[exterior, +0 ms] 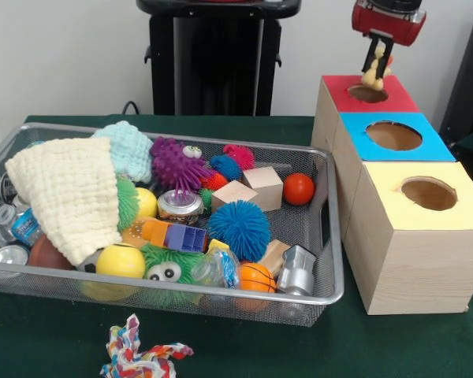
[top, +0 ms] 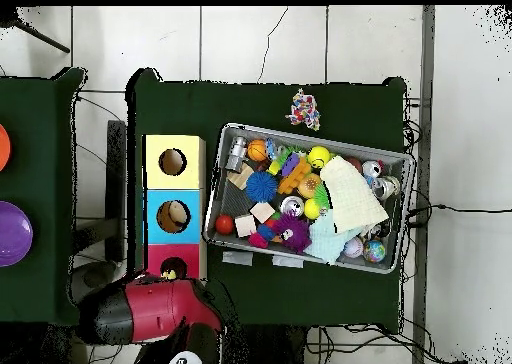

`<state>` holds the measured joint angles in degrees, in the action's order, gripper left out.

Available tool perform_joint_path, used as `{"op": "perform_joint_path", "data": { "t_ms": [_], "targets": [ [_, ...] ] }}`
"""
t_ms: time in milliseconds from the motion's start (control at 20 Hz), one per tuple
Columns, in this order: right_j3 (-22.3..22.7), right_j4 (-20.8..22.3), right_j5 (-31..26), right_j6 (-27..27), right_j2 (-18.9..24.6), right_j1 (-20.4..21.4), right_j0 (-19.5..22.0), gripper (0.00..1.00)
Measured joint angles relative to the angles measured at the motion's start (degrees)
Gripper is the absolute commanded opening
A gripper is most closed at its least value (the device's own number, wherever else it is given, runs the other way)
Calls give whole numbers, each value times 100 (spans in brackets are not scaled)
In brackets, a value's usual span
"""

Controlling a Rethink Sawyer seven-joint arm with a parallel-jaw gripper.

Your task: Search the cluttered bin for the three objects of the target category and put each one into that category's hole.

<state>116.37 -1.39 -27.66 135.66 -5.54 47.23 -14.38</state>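
Gripper [exterior: 378, 57] pinches a small tan toy [exterior: 372, 76] by its top above the hole [exterior: 367, 93]; it looks light, probably soft, easily dropped.

I can read no text, number or brand anywhere from where I hang. The small bottle [exterior: 21, 224] at the end of the bin [exterior: 332, 272] carries a blue label, but its print is too blurred to make out. The three box tops, red, blue and yellow, bear no writing I can see.
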Motion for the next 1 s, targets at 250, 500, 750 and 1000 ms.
{"op": "perform_joint_path", "data": {
  "t_ms": [250,500,750,1000],
  "targets": [
    [-2,-181,362,0,-100,-171,-53,0],
    [-2,-357,630,0,-231,-356,-97,0],
    [-2,-453,819,0,-276,-495,-120,0],
    [-4,-529,831,0,-285,-546,-119,0]
  ]
}}
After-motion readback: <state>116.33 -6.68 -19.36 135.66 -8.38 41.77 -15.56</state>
